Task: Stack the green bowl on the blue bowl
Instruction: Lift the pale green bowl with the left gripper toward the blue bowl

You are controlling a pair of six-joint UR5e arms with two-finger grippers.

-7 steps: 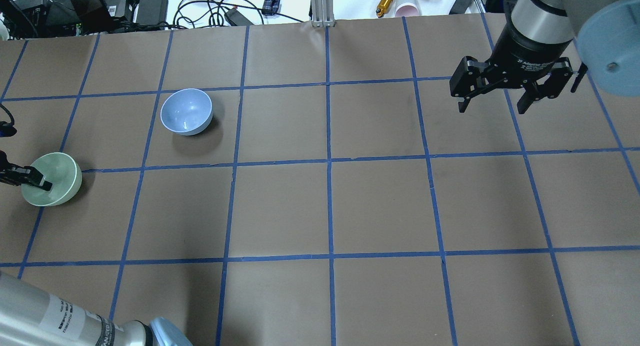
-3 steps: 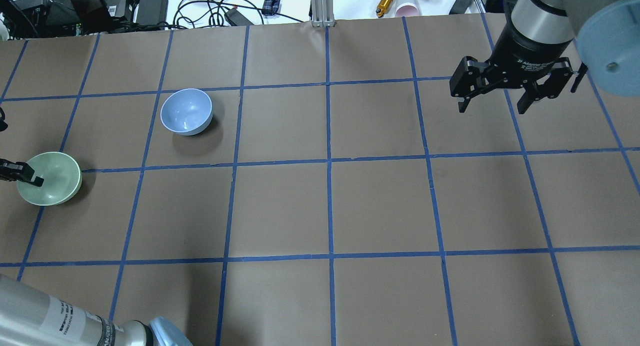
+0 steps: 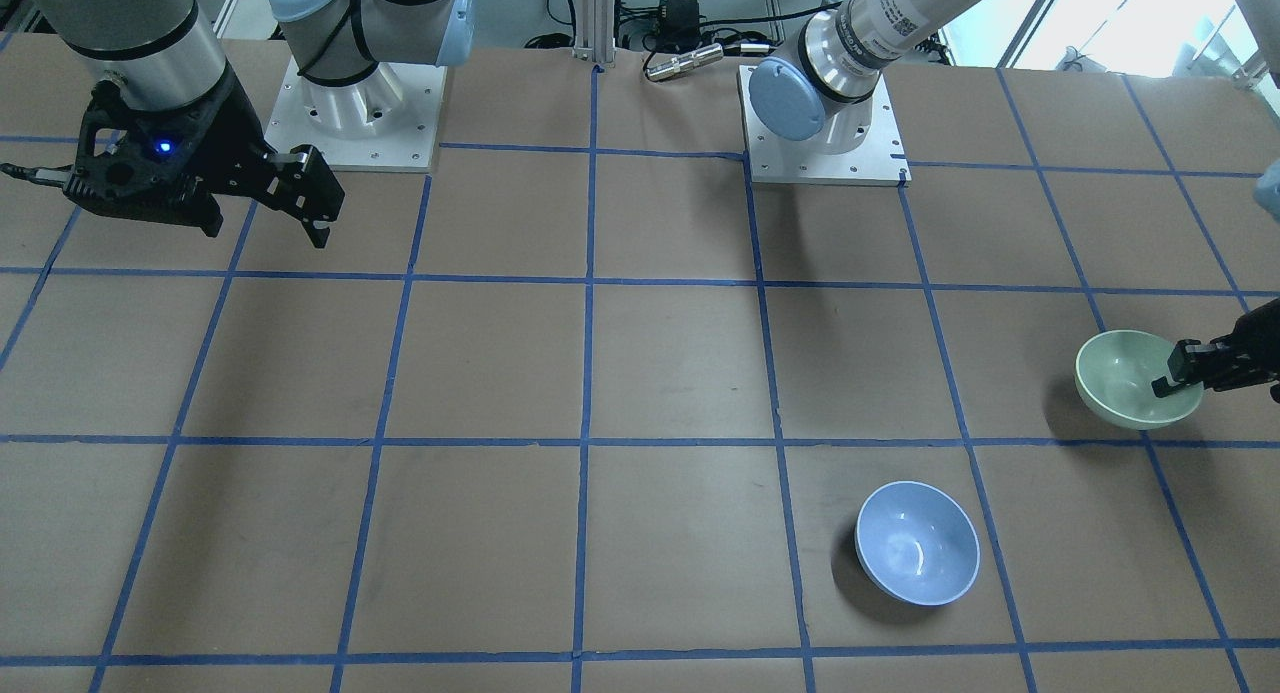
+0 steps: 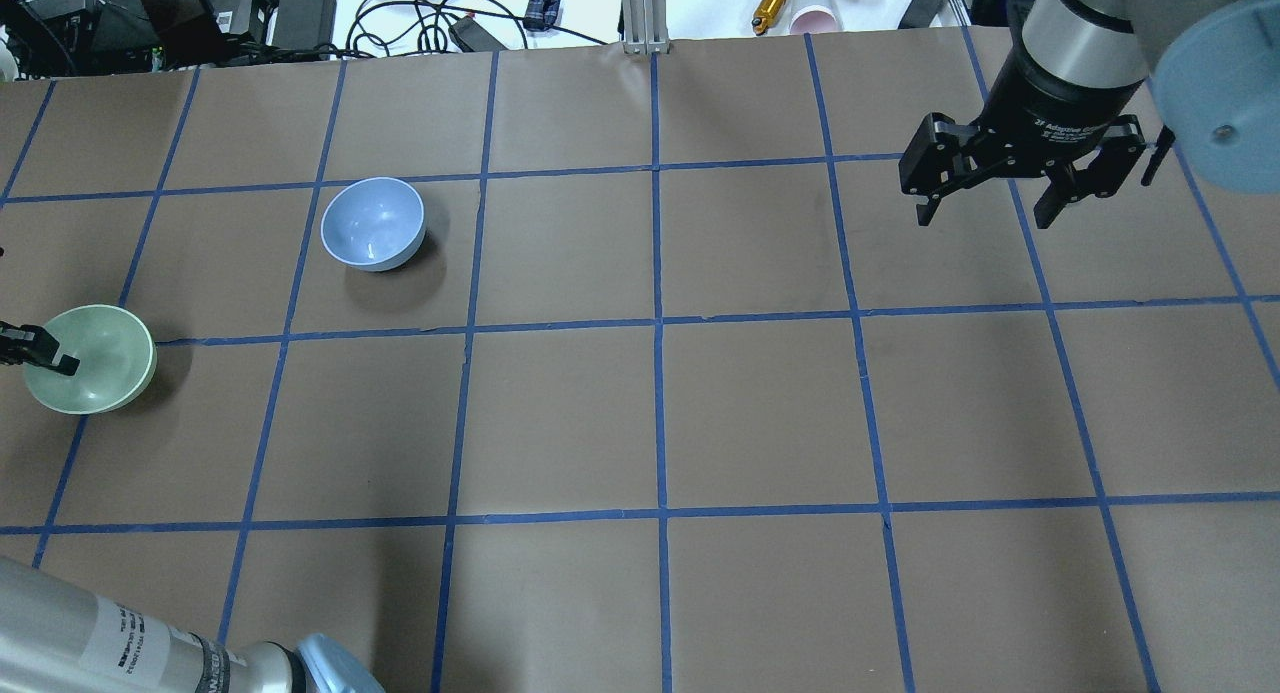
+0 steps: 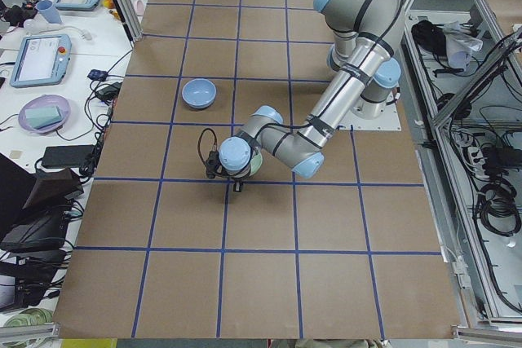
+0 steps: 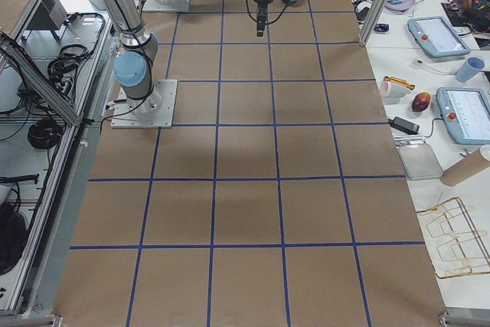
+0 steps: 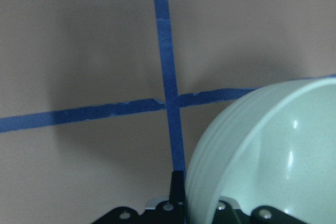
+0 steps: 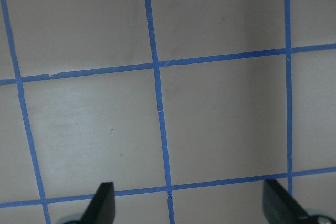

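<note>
Front view: my left gripper [image 3: 1172, 377] is pinched on the rim of the green bowl [image 3: 1125, 373], one finger inside and one outside. The blue bowl [image 3: 917, 543] sits upright and well apart, nearer the operators. My right gripper [image 3: 265, 225] hangs spread wide, holding nothing.

Overhead: the green bowl [image 4: 95, 358] is at the table's left edge with its shadow thrown aside, so I judge it lifted and tilted (not certain).

Left side view: my wrist hides most of the bowl.

Left wrist: the bowl's wall fills the lower right, its rim clamped between my fingers [image 7: 176, 192].

Right wrist: pads wide, only the tape grid [image 8: 157, 103] between them.

The step in hand is the carry. Next I should bring the bowl over the blue one, level it, lower it in, and only then let go.
</note>
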